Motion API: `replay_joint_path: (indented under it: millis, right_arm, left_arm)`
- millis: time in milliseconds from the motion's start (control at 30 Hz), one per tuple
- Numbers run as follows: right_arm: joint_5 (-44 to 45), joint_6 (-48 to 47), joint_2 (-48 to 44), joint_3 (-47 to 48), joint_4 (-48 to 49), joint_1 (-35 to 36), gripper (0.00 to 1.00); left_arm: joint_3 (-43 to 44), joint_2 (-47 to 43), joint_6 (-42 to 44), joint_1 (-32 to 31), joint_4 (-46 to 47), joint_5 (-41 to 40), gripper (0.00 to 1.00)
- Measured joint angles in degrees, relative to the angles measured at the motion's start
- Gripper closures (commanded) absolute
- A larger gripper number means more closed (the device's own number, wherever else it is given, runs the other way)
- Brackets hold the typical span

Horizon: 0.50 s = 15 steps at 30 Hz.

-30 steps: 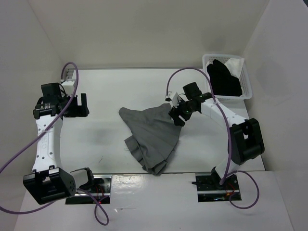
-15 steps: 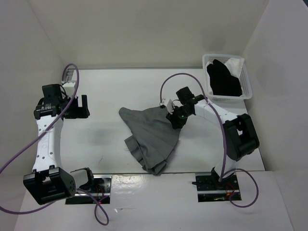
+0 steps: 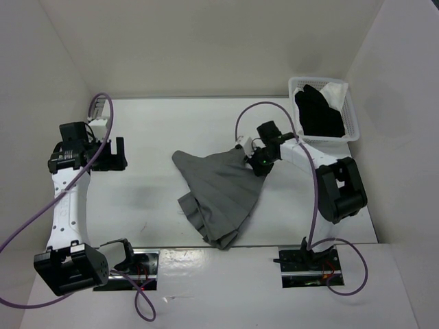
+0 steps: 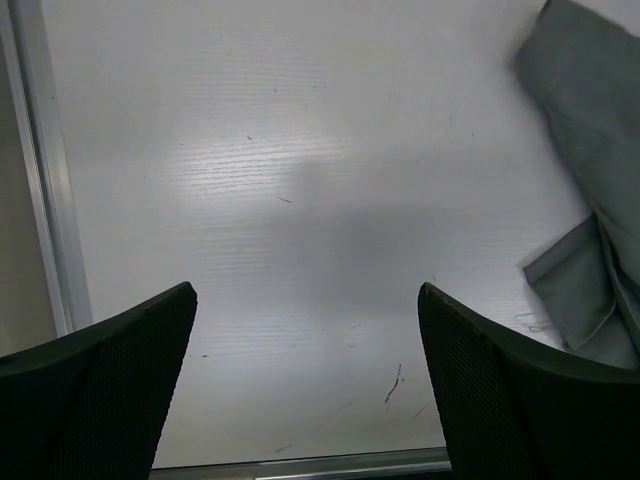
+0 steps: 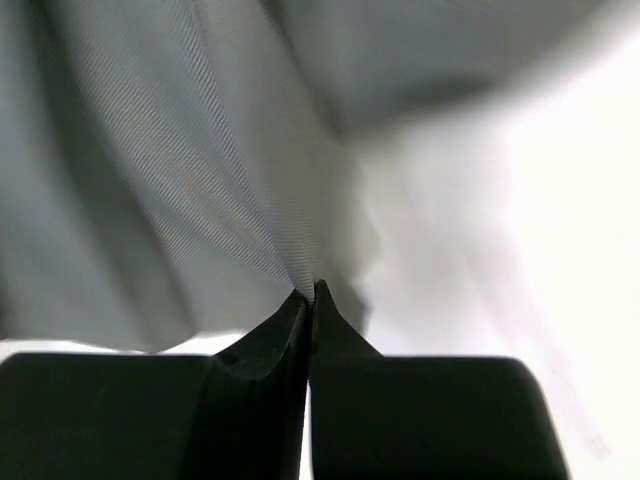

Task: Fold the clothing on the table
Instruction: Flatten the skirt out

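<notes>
The clothing [image 3: 219,192], a grey pleated skirt, lies crumpled in the middle of the table [image 3: 158,130], with its wide hem folded up at the near side. My right gripper [image 3: 259,163] is shut on the skirt's far right corner; in the right wrist view the fabric [image 5: 200,180] is pinched between the closed tips of that gripper [image 5: 310,292]. My left gripper [image 3: 108,154] hovers open near the table's left edge, well apart from the skirt. In the left wrist view, that gripper [image 4: 307,290] holds nothing, and the skirt [image 4: 590,200] shows at the right.
A white mesh basket [image 3: 353,123] at the back right corner holds a black garment [image 3: 317,113] and a small white cloth [image 3: 336,92]. A metal rail [image 4: 30,200] runs along the table's left edge. White walls enclose the table on three sides.
My right gripper has closed on the skirt's right corner and drawn it slightly to the right and back. The left arm has barely moved.
</notes>
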Motion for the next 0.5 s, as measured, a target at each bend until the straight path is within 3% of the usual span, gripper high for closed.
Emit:
replay_joint_path:
  millis: [200,500]
  right_arm:
    - [5.2,-1.2,0.0,3.1,1.4,-11.0,1.0]
    - [12.0,-4.3,0.0,4.1,3.1,-17.4,1.0]
  left_arm:
    - [0.0,0.0,0.8,0.0,0.0,-0.1,0.03]
    - [0.0,0.0,0.9,0.0,0.0,0.0,0.03]
